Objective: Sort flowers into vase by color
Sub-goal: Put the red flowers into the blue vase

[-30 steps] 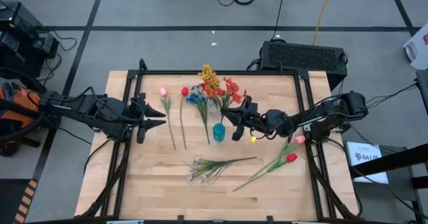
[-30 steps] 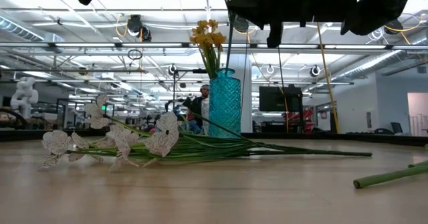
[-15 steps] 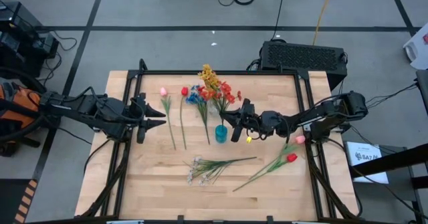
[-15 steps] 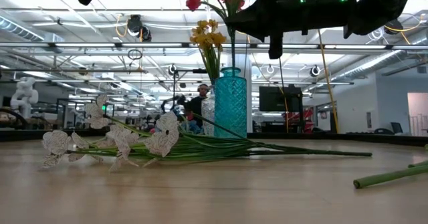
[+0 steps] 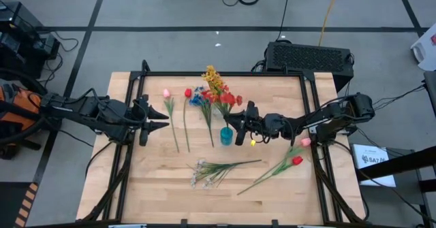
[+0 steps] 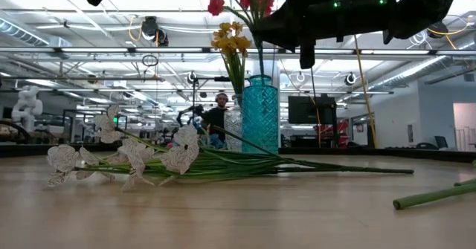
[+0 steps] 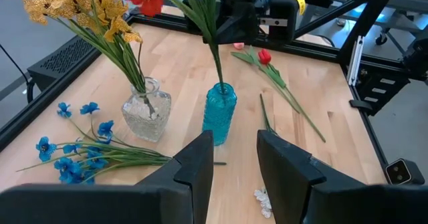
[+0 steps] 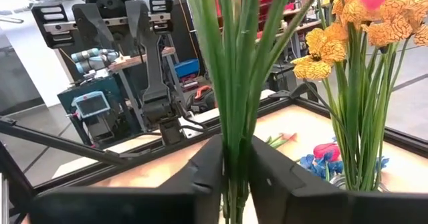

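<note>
Fingers of my right gripper (image 5: pixel 239 133) pinch the green stems of the red flowers (image 5: pixel 227 99), whose lower ends sit in the blue vase (image 5: pixel 224 135) mid-table. My left gripper (image 5: pixel 162 119) waits parted and holding nothing, near the pink tulip (image 5: pixel 166 93)

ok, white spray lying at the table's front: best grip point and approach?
Take the white spray on its bare green stems near the right end, pincer coming straight down with fingers across them. It lies flat, blooms bunched at the left, stems running clear rightward.
</note>
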{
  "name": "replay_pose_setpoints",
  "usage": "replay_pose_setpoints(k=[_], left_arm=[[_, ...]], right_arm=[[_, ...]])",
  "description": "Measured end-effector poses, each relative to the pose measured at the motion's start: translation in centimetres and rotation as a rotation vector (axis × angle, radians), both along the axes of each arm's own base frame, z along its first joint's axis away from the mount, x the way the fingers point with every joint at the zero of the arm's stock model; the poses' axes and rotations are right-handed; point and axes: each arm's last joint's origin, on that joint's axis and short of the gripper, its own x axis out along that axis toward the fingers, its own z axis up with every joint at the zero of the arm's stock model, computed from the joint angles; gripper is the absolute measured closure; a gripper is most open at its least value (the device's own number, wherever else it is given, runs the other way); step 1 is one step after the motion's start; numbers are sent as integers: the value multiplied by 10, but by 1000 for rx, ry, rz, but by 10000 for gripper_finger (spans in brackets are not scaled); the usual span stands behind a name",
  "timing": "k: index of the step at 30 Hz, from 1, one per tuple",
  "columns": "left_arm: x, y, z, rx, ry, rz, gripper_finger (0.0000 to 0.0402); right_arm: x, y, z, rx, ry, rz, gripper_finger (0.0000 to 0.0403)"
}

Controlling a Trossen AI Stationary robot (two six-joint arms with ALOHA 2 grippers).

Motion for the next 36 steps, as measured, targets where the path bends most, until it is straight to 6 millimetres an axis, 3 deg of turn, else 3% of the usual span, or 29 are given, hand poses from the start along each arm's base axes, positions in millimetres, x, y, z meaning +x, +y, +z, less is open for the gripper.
replay_pose_setpoints(k=[7,21,31,36], left_arm=[[0,0,0,0,0,0,279],[0,0,0,0,0,0,279],[0,0,0,0,1,0,279],[0,0,0,1,0,3,279]], right_arm=[[0,0,0,0,-1,2,310],[-2,7,7,-12,-40,25,305],[-24,14,33,-58,15,57,305],[-31,15,35,-18,59,68,305]])
